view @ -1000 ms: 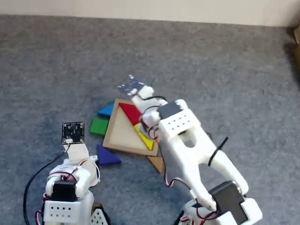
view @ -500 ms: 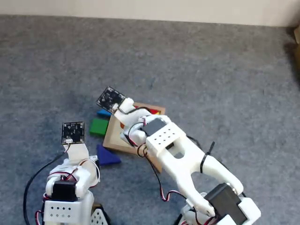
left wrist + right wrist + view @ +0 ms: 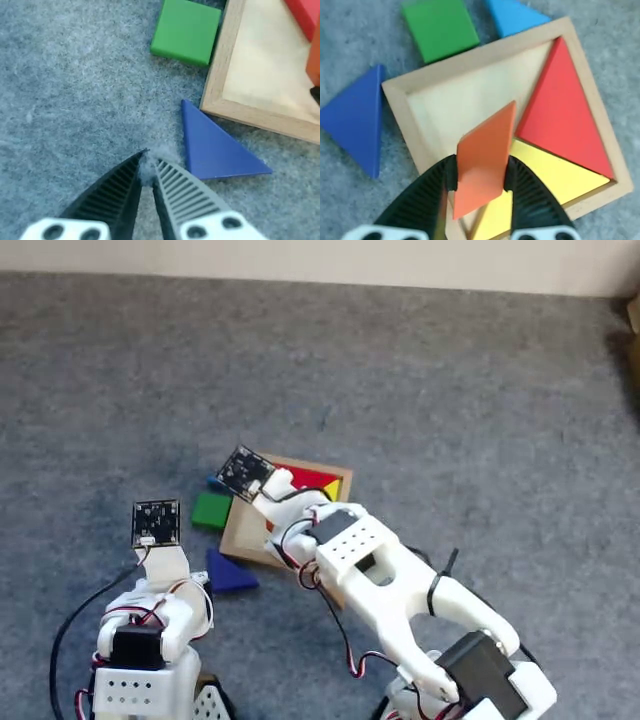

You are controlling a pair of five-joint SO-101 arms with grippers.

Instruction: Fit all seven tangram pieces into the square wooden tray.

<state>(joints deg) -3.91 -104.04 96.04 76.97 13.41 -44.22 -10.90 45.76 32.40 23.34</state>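
The square wooden tray [image 3: 470,61] holds a red triangle [image 3: 560,120] and a yellow triangle [image 3: 555,175] along one side. My right gripper [image 3: 480,172] hangs over the tray's bare floor, shut on an orange piece [image 3: 485,150] held on edge. Outside the tray lie a green square [image 3: 440,27], a light blue triangle [image 3: 512,15] and a dark blue triangle [image 3: 357,120]. My left gripper [image 3: 149,162] is shut and holds nothing; it sits low over the carpet just beside the dark blue triangle [image 3: 215,147]. In the high view the right arm covers most of the tray [image 3: 338,477].
Grey carpet covers the whole table. The green square [image 3: 211,510] and the dark blue triangle [image 3: 230,573] lie between the tray and the left arm. The far half of the carpet and its right side are open.
The right arm has swung left across the tray, carrying the orange piece from over the red and yellow triangles to over the bare floor. The left arm has not moved.
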